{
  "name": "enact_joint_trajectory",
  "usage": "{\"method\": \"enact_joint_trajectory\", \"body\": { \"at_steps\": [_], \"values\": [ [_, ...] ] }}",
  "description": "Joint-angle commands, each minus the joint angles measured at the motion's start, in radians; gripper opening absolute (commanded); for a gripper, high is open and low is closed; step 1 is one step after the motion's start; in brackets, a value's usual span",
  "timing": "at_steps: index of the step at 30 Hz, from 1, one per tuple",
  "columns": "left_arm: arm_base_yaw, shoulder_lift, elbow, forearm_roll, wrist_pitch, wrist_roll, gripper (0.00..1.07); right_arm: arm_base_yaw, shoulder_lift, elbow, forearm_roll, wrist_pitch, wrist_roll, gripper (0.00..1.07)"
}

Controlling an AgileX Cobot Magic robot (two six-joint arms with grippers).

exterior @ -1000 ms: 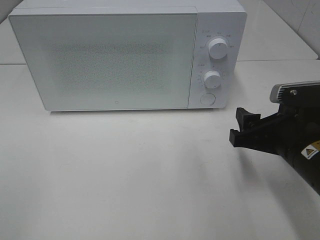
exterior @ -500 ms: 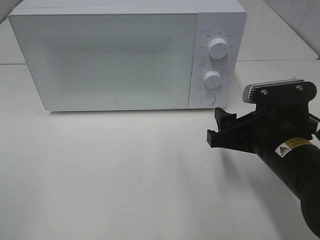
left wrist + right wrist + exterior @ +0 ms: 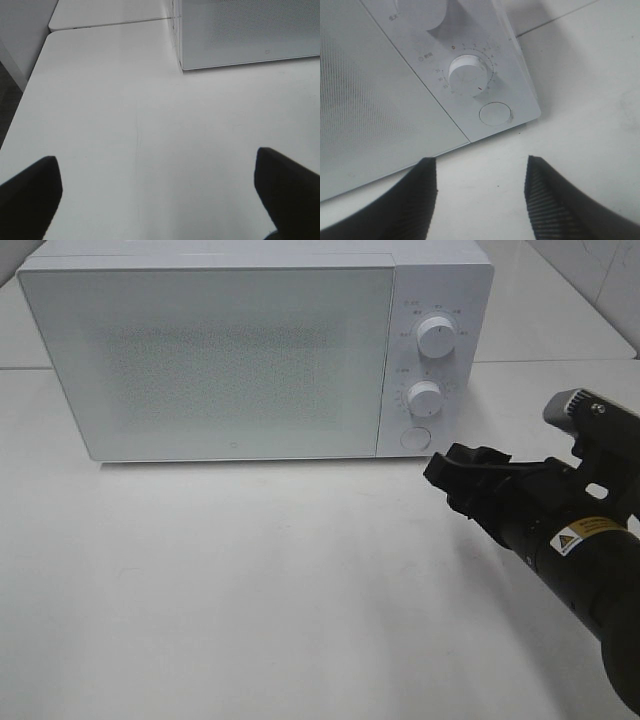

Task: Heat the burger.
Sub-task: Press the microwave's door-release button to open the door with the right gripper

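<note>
Right arm: the right gripper (image 3: 462,468) hangs low over the white table (image 3: 250,590), just off the front right corner of the microwave (image 3: 230,252), nose toward the control panel (image 3: 445,365). Its fingers are spread with only bare tabletop between them.
Left arm: the left gripper (image 3: 155,200) sits wide apart and empty above the table, well short of the microwave's front left corner.
Burger: it shows in none of the three views.
In the way: the door (image 3: 205,355) is shut flat across the whole front, and its frosted, dotted face gives nothing away.
Panel: upper knob (image 3: 437,337), lower knob (image 3: 424,399) and round button (image 3: 414,438) are stacked in a column, all untouched.
High camera only: the full microwave, both knobs whole, and the right arm with its yellow warning sticker (image 3: 577,537). The left gripper lies outside this view.
Right wrist only: the lower knob's printed scale shows close up, with the button just below it and only a slice of the upper knob.
Left wrist only: the table's rounded edge, a seam (image 3: 110,22) to a second slab behind, and dark floor (image 3: 7,90) beyond.
</note>
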Motion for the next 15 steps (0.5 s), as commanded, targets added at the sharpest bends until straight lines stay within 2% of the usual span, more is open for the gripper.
{"method": "enact_joint_trajectory", "body": {
  "at_steps": [1,5,7,15],
  "values": [
    [0.002,-0.004,0.003,0.002,-0.009,0.001,0.98,0.004,-0.001,-0.008,-0.008,0.003,0.221,0.46],
    [0.002,-0.004,0.003,0.002,-0.009,0.001,0.98,0.004,-0.001,-0.008,-0.009,0.003,0.361,0.4],
    [0.002,-0.004,0.003,0.002,-0.009,0.001,0.98,0.004,-0.001,-0.008,-0.009,0.004,0.501,0.33],
    [0.002,-0.004,0.003,0.002,-0.009,0.001,0.98,0.004,-0.001,-0.008,-0.009,0.004,0.749,0.17]
  ]
}}
